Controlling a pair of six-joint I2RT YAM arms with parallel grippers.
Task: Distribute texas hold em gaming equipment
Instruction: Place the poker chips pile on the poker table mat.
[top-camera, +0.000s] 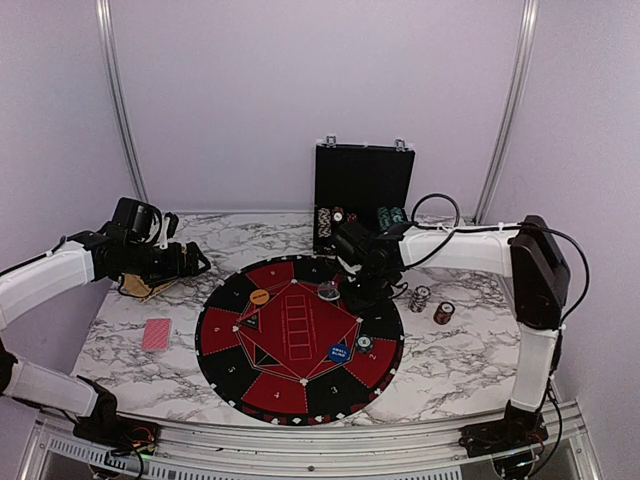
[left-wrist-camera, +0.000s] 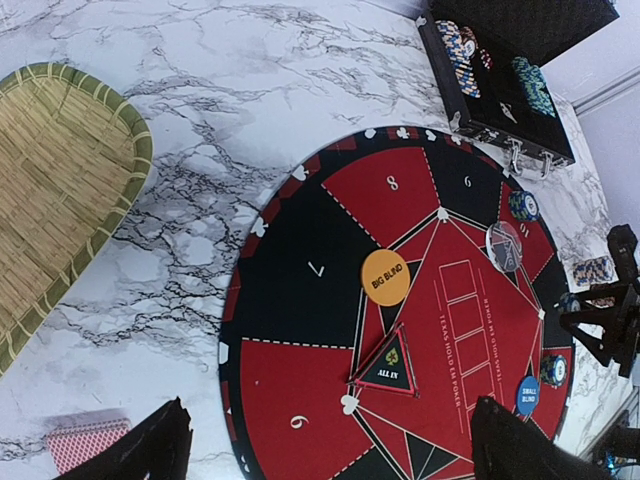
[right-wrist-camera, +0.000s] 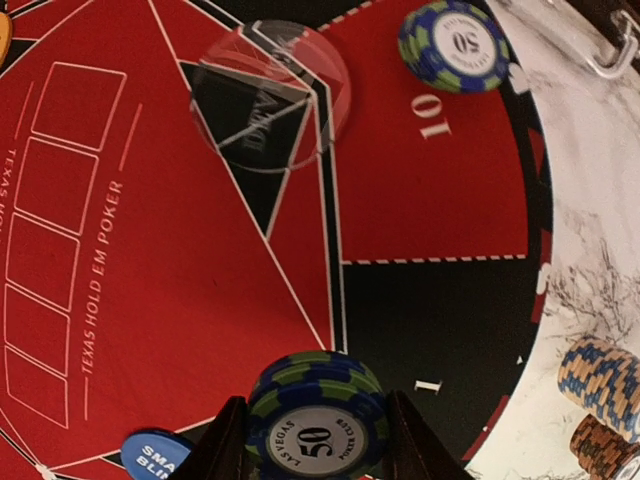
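Placement likely in hand: pinched blue-green 50 chip stack (right-wrist-camera: 315, 437) in right gripper (right-wrist-camera: 318, 403), over poker mat (right-wrist-camera: 430, 200), 1 mark (right-wrist-camera: 430, 385) just rightward. Found left gripper (left-wrist-camera: 330, 428) spread, empty. Next called for lowering, then releasing.

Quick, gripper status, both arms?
Left gripper: open, empty.
Right gripper: closed on the blue-green 50 chip stack.

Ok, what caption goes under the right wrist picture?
Right gripper holds a blue-and-green striped poker chip stack over the round red-and-black mat.
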